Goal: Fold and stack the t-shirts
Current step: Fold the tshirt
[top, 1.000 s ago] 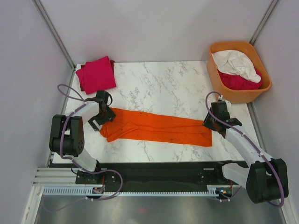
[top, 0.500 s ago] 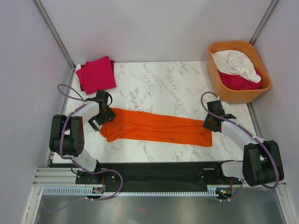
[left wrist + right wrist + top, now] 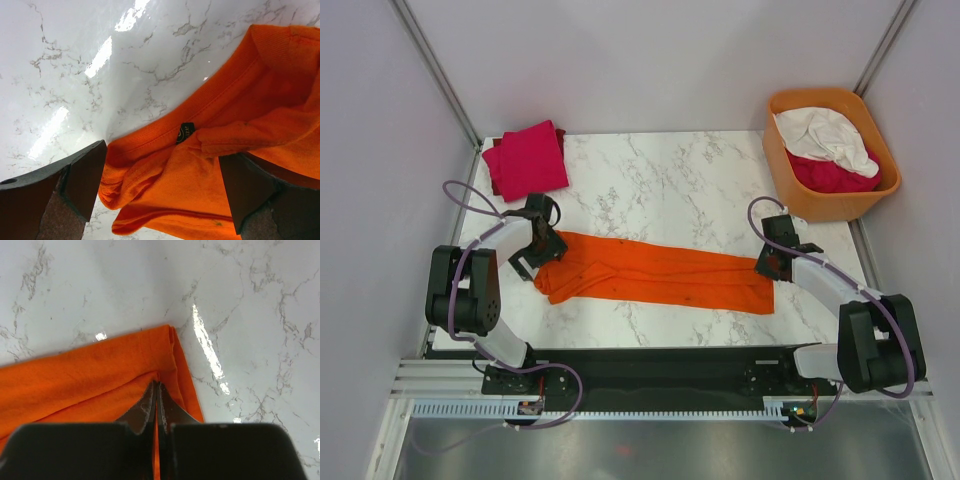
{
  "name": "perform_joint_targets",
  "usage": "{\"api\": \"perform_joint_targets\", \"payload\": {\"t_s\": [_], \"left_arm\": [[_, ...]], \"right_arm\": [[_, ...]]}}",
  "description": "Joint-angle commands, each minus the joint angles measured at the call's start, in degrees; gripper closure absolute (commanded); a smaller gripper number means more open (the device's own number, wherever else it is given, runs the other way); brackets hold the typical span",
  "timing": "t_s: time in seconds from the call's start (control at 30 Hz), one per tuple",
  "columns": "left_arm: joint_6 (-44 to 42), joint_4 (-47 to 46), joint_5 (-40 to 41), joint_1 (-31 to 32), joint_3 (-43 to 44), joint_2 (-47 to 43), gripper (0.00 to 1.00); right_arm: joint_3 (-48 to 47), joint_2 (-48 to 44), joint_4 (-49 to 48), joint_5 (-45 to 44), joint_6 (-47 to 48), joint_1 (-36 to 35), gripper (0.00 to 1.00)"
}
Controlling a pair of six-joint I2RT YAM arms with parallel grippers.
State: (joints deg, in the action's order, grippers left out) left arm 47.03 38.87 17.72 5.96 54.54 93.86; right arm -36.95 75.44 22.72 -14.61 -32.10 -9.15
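The bright orange t-shirt [image 3: 655, 272] lies folded into a long band across the near part of the table. My left gripper [image 3: 533, 256] is open at its left, collar end. In the left wrist view the gripper [image 3: 165, 192] has its fingers [image 3: 82, 175] on either side of the bunched collar cloth [image 3: 240, 115]. My right gripper [image 3: 772, 268] is at the band's right end. In the right wrist view the gripper [image 3: 157, 386] is shut, with a sliver of the orange cloth [image 3: 90, 375] pinched between the jaws. A folded magenta-pink t-shirt [image 3: 530, 160] lies at the far left.
The orange plastic tub [image 3: 782, 168] stands at the far right, holding a crumpled white shirt [image 3: 820, 132] and a crimson one [image 3: 832, 176]. A darker red cloth edge [image 3: 492, 172] shows under the magenta shirt. Grey walls enclose the marble table [image 3: 660, 190].
My right gripper has shifted a little left and nearer along the shirt's right end, and its arm has swung lower. The left arm and the shirt have not moved.
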Motion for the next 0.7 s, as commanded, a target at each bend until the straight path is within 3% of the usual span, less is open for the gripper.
{"api": "perform_joint_targets", "payload": {"t_s": [0.0, 0.4, 0.67], "left_arm": [[-0.09, 1.47, 6.1, -0.95, -2.34, 3.17, 0.0], [-0.09, 1.47, 6.1, -0.95, -2.51, 2.82, 0.0], [-0.09, 1.47, 6.1, -0.86, -3.74, 1.76, 0.0]], "right_arm": [[-1.46, -2.3, -0.14, 1.25, 0.19, 0.09, 0.97], [0.21, -15.84, 10.04, 11.45, -2.18, -4.12, 1.0], [3.28, -25.93, 18.23, 14.52, -9.9, -7.64, 1.0]]}}
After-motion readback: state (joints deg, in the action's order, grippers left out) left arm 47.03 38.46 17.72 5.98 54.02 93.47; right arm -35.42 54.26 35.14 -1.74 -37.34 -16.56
